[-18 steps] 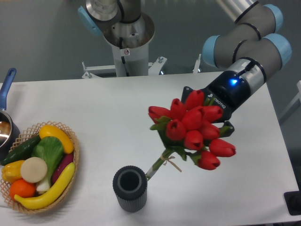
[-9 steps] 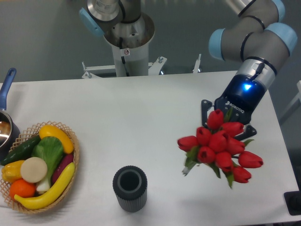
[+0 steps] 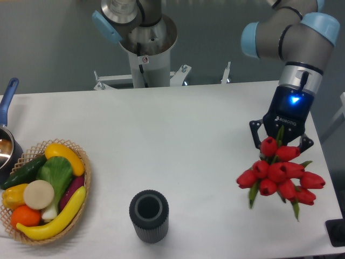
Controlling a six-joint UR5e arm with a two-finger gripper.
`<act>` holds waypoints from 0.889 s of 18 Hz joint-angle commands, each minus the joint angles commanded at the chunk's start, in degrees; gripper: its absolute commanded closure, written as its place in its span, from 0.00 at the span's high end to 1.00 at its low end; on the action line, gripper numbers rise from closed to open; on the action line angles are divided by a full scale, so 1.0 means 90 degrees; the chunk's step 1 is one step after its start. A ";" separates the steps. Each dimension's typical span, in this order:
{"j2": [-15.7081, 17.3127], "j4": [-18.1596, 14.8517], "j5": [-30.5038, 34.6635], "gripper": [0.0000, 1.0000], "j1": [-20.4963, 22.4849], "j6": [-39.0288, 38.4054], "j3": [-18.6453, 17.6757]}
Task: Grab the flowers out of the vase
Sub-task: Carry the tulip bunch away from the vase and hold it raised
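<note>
Because the red heads of the flowers (image 3: 280, 175) cover the tips, the fingers (image 3: 280, 144) show only as two dark prongs, one on each side of the bunch, just under the black wrist with its blue light. They seem closed on the stems near the heads, since the bunch hangs there with nothing else to carry it; the contact itself is hidden behind the buds, so this is a judgement.

The flowers are held at the right side of the counter (image 3: 161, 129), above its surface, with the buds pointing toward the camera and a few green leaf tips hanging below. Held so high on the stems, the bunch stays together and does not spread. It is well apart from the vase (image 3: 149, 215), which stands upright near the front edge, its round mouth dark and with nothing in it. So the lifting part of the task looks done: the flowers are out of the vase and free of it.

Further to the left, a wicker basket (image 3: 86, 172) holds toy vegetables (image 3: 46, 189) in yellow, green and orange, and beside it, at the edge of the view, is a pot with a blue handle (image 3: 6, 100). These are far from the arm and should not disturb it.
</note>
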 joint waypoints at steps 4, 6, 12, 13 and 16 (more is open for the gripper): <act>0.0098 -0.0019 0.0341 0.17 0.0138 0.0398 -0.0148; 0.0186 -0.0078 0.1208 0.16 0.0128 0.0575 -0.0148; 0.0254 -0.0321 0.2655 0.15 -0.0037 0.0576 -0.0206; 0.0254 -0.0458 0.2870 0.15 -0.0115 0.0576 -0.0206; 0.0254 -0.0712 0.3311 0.15 -0.0262 0.0654 -0.0246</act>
